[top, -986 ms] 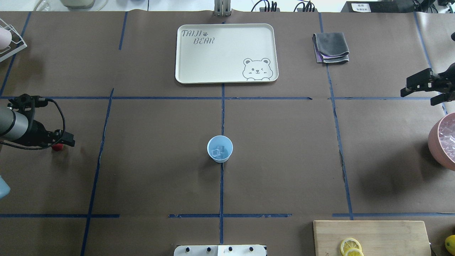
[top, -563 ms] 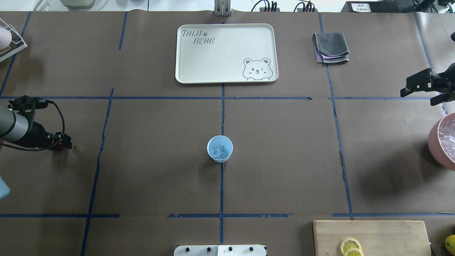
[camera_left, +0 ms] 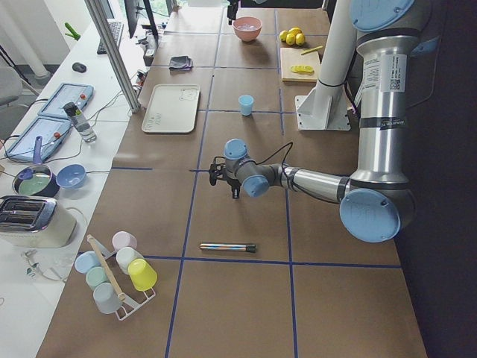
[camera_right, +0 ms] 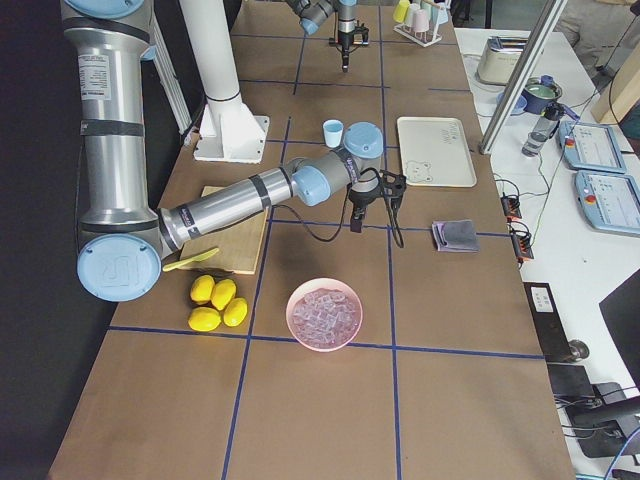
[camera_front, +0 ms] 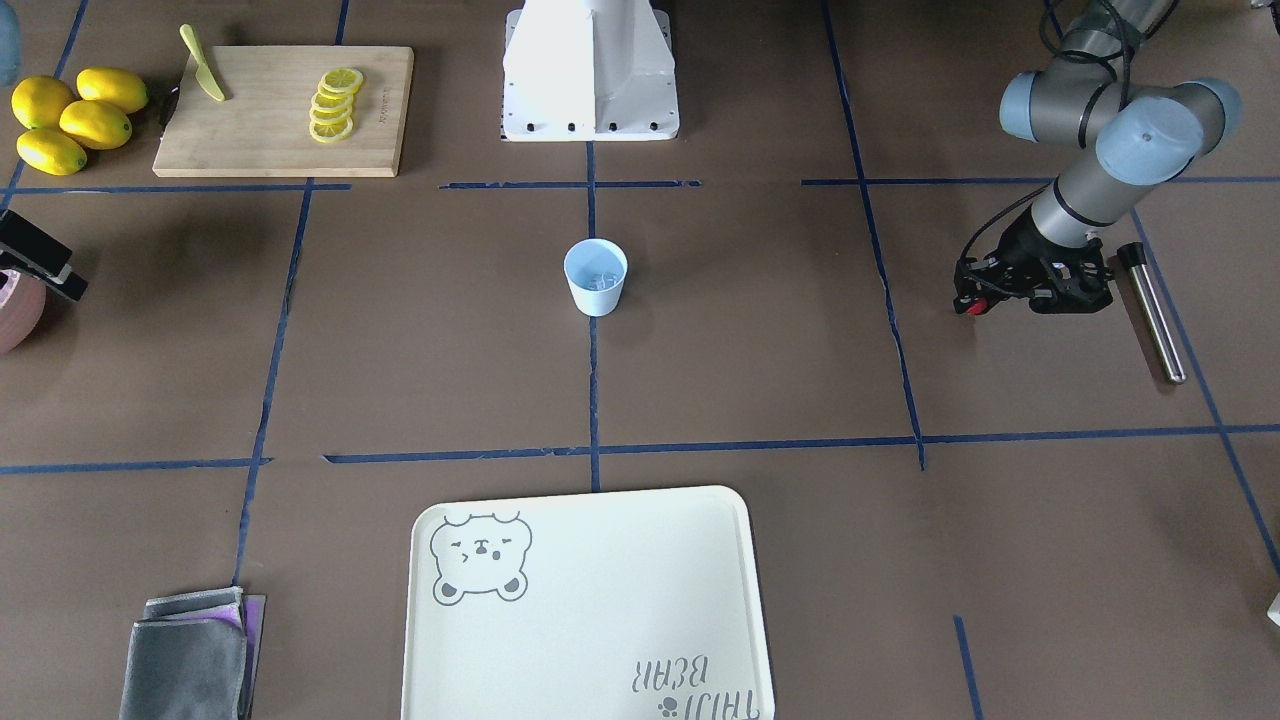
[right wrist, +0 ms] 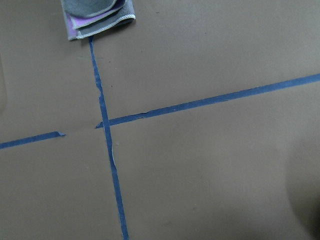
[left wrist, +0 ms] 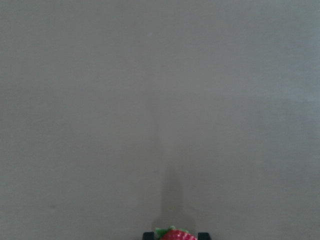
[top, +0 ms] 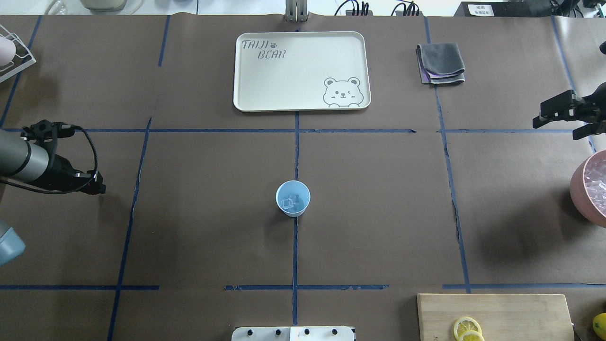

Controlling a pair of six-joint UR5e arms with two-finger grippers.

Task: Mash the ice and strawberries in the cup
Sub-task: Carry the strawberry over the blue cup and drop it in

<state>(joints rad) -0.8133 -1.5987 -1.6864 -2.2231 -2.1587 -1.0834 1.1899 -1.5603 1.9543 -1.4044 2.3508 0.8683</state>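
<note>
Quick update: over the last second our left gripper (top: 98,185) has drifted a little toward the cup (top: 293,198). The red bit that peeked out under it in the overhead view is now hidden by the fingers. It's still there though. The left wrist view shows the strawberry (left wrist: 177,234) pinched between the two fingertips, with bare table below, so we'd say it's only just been gripped and hasn't been lifted yet. The cup hasn't budged and already has the ice (top: 289,203) sitting in the bottom. So that's ice in, berry in the gripper, and no mashing yet.

The right gripper (top: 563,121) has stayed parked well off the cup's other side, next to the pink bowl (top: 575,182). Its fingers are spread with nothing between them.

Room-wise we're in good shape. Between the left gripper and the cup there's only brown paper and blue tape lines. The tray (top: 242,105) sits well beyond the cup, away from the robot. The grey cloth (top: 440,61) is further out toward the right arm's side, and the cutting board (top: 492,308) is back near the robot's base. A metal rod (camera_front: 1152,305) lies on the far side of the left gripper from the cup, so it's out of the way.

The tight part, we reckon, is the cup's small mouth. The drop needs to be centred over the rim, and the cup looks light enough to tip if it's nudged.
</note>
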